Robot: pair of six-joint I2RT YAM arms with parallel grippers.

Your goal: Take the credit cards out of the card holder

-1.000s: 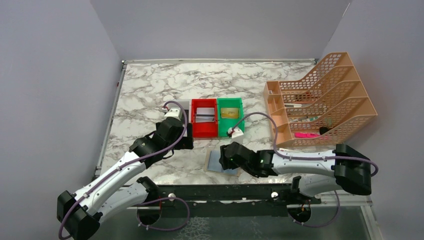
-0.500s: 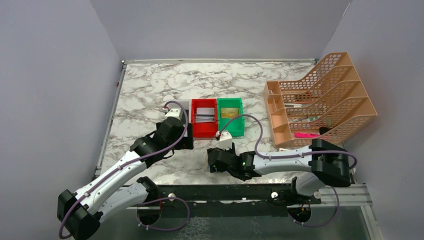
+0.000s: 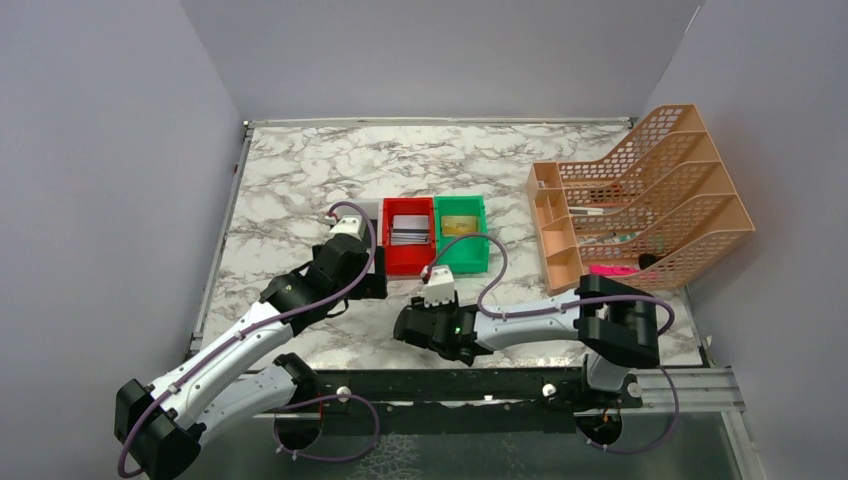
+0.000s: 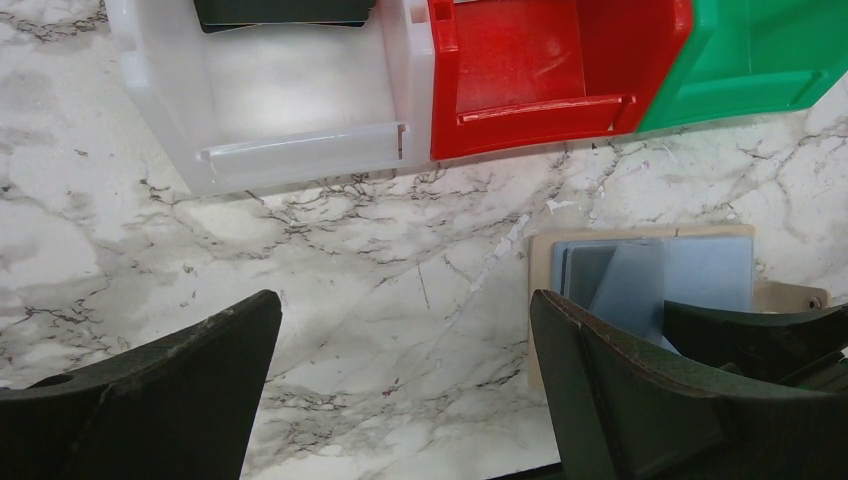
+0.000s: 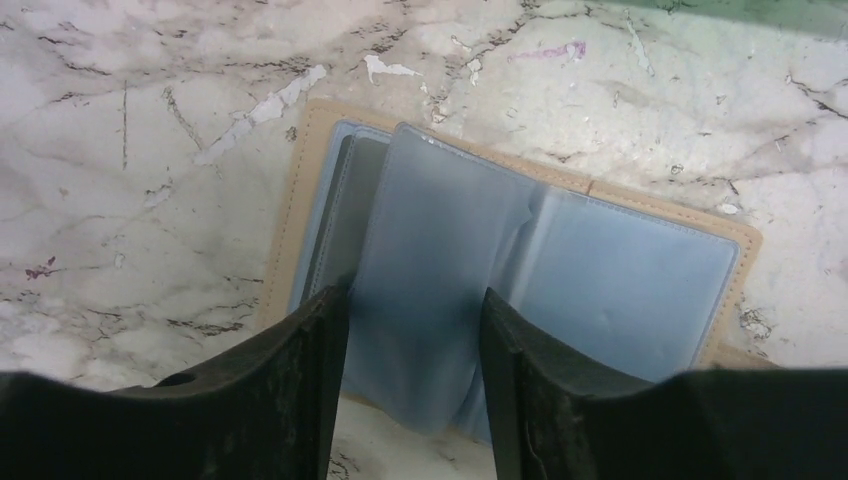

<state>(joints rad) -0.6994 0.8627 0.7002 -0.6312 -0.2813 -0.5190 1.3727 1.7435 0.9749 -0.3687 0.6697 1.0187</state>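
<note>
Right wrist view gave me the clearest look. The small tan folding card holder [image 5: 620, 290] lay opened flat on the white marble-patterned table [image 5: 130, 150], with its shiny blue-grey plastic sleeves facing up. One loose sleeve [image 5: 430, 260] stood up from the fold. The right hand [image 5: 412, 300] hung over it with its two black fingers [image 5: 290, 390] apart, one on either side of that leaf, released rather than clamped. A darker grey strip showed inside the left-hand pocket, and I could not tell whether it was a card.

From the left wrist view, the left hand [image 4: 405, 310] was spread wide and grasping nothing. It was poised above bare table, just in front of three small plastic bins set side by side: a clear bin [image 4: 260, 110], a red bin [image 4: 540, 70] and a green bin [image 4: 760, 60]. The card holder sat near the red and green bins, and a black finger of the right hand lay over its near edge.

In the top external view, the thin greyish rectangular credit cards [image 3: 408, 230] lay in the red bin, and a yellowish card [image 3: 458, 226] lay in the green bin. A peach perforated plastic file rack [image 3: 640, 200] stood at the table's right edge, well apart from both hands.
</note>
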